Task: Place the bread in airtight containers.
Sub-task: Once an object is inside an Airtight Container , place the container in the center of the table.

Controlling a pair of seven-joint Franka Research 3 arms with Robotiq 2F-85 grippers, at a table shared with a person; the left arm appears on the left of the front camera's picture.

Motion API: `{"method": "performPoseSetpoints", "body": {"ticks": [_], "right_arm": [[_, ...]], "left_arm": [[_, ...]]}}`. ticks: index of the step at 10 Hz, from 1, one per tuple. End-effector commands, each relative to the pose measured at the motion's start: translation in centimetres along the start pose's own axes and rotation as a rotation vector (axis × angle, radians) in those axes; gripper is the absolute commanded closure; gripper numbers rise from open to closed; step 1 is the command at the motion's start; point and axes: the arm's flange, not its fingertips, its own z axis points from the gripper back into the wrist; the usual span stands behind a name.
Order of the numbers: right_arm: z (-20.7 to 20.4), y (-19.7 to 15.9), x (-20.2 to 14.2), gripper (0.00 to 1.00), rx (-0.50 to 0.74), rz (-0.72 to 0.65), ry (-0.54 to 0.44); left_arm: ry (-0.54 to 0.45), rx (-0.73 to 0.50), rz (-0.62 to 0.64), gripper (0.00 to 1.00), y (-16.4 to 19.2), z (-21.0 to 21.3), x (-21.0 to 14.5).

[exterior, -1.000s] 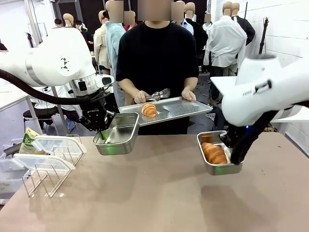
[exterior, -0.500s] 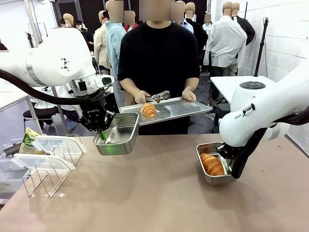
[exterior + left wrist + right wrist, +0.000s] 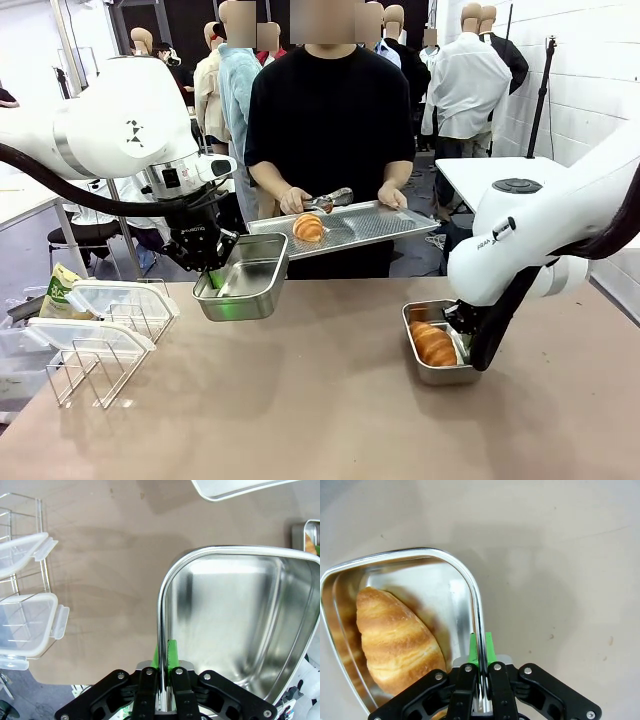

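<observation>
Front view: noted left gripper [image 3: 214,276] pinched shut on the near rim of the empty container [image 3: 243,298], held tilted and clear of the table [image 3: 320,420], just below the perforated tray [image 3: 375,225] in the person's hands. Logged one roll [image 3: 309,227] on that tray, beside the tongs [image 3: 328,199]. Noted right gripper [image 3: 464,338] likewise clamped on the rim of the second container [image 3: 440,377], low at the table's right side, with the other roll [image 3: 433,343] lying inside; could not resolve base contact with the table. Logged two clear lids [image 3: 105,300] parked in the wire rack [image 3: 95,375] at left, neither fitted. Left wrist view: confirmed thin steel rim nipped between the green pads, empty container bare inside, mouth sloped. Right wrist view: confirmed same edge grip on the second container, other roll lying lengthwise close to the inner finger. Judged risks: with a single-edge hold on slick steel, possible swing or slip of the empty container under a roll dropped from the tongs, or a slide of that roll toward the low side. Possible tipping of the second container on release before sitting flat. Possible scuffing or dragging of the other roll on withdrawal of the inner finger.
</observation>
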Motion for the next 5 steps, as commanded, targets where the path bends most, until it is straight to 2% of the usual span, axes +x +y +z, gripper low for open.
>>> {"method": "performPoseSetpoints", "body": {"ticks": [1, 2, 3, 5], "right_arm": [[-0.48, -0.26, 0.51, 1.0, 0.046, 0.003, -0.014], [-0.54, -0.25, 0.44, 1.0, 0.051, -0.001, -0.006], [-0.37, -0.3, 0.38, 0.92, 0.06, -0.013, 0.008], [0.04, -0.3, 0.36, 0.53, 0.062, -0.026, 0.005]], "left_arm": [[-0.006, 0.01, 0.003, 1.0, 0.16, 0.36, -0.01], [-0.006, 0.01, 0.003, 1.0, 0.16, 0.36, -0.01], [-0.006, 0.01, 0.003, 1.0, 0.16, 0.36, -0.01], [-0.006, 0.01, 0.003, 1.0, 0.16, 0.36, -0.01]]}}
